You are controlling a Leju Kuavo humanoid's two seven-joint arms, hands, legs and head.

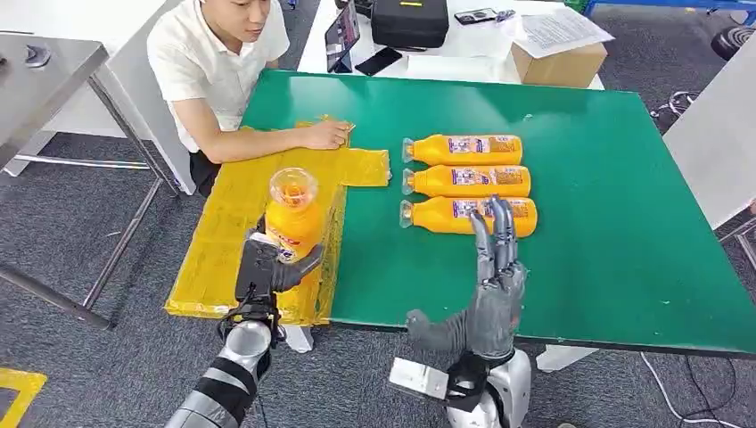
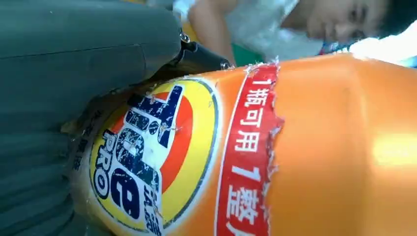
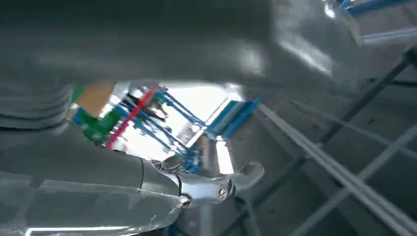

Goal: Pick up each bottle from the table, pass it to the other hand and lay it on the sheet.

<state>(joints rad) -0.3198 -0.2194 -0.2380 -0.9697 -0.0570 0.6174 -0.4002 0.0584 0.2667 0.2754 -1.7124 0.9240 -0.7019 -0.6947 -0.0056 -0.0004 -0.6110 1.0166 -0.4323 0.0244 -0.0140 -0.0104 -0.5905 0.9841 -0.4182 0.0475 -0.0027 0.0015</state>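
Bottle [image 1: 292, 217] held upright in left hand [image 1: 264, 270], fingers wrapped round label, above yellow sheet [image 1: 227, 234] at table's 9 o'clock edge. Bottle to be tipped flat, lowered onto sheet, released once supported. Right hand [image 1: 493, 281] empty, fingers spread, to be kept clear of three lying bottles [image 1: 468, 183] at 12 o'clock.

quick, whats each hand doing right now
Left hand: holding an orange bottle upright over the yellow sheet.
Right hand: open, fingers spread, holding nothing.
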